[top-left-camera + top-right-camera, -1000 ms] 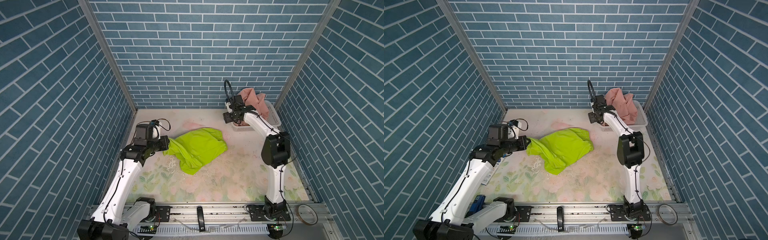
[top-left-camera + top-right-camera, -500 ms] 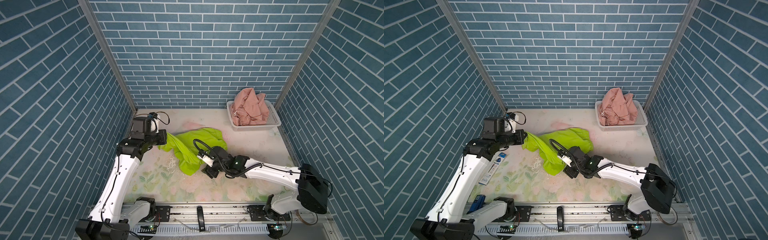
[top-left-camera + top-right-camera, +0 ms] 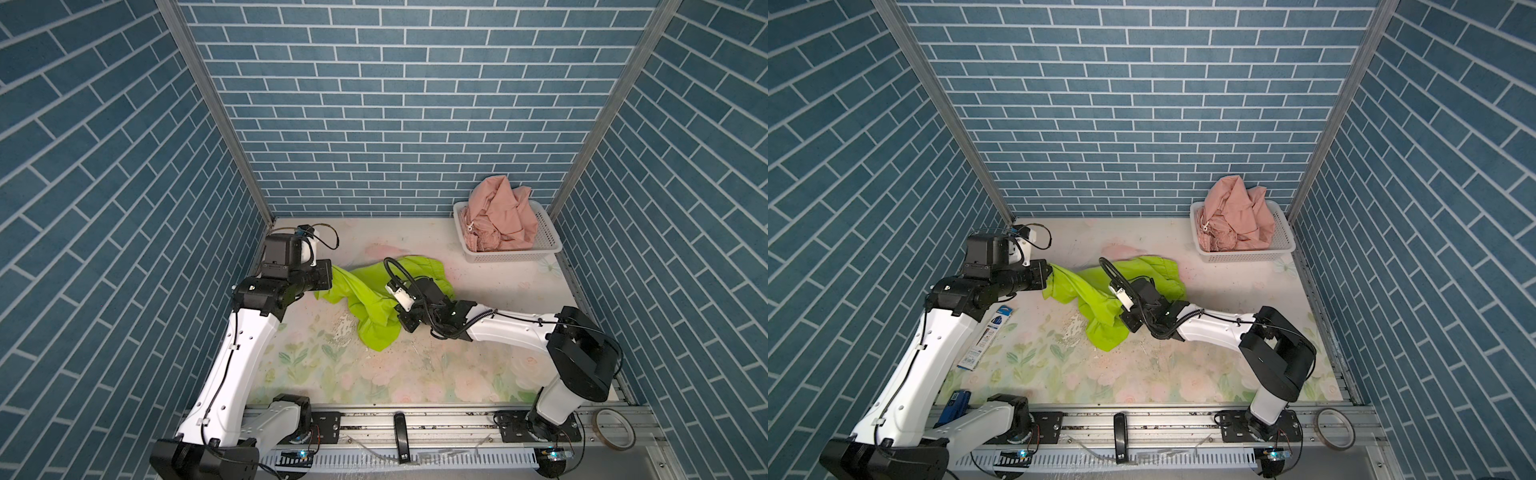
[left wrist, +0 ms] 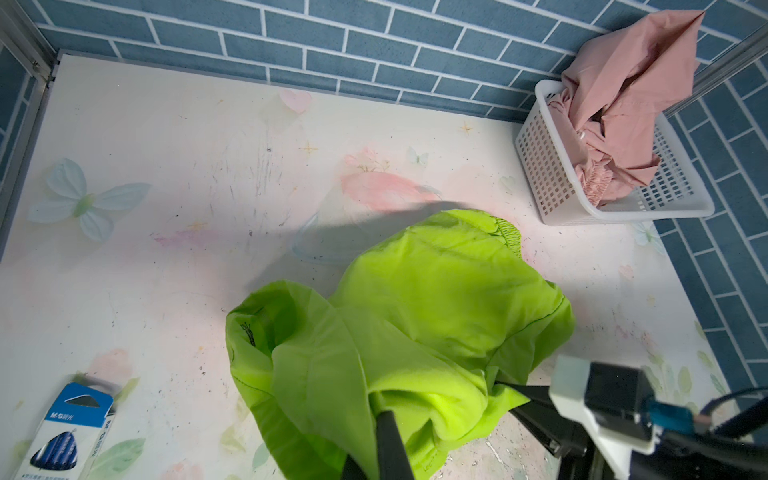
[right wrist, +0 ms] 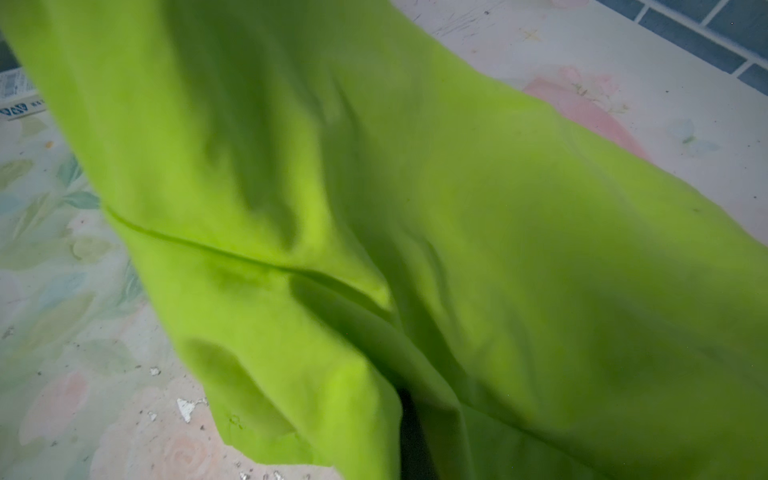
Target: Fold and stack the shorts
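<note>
Both top views are showing a roll of tape [image 3: 613, 429] lying on the near rail [image 3: 457, 420] at the right. A blue pen box [image 3: 985, 335] is lying on the floral worktop [image 3: 415, 374] beside the left arm [image 3: 926, 353].

Farther in, the lime green shorts [image 3: 372, 309] are lying crumpled near the middle of the worktop. The right gripper [image 3: 405, 323] is reaching in low from the right, with its jaws closed on a fold at the near edge of the cloth. The left gripper [image 3: 331, 277] is holding the left end of the same cloth with its jaws clamped shut, and that end is lifted clear of the worktop.

At the far right corner, the salmon pink shorts [image 3: 498, 212] are sitting bunched in the white basket [image 3: 515, 257], well apart from the green pair.
</note>
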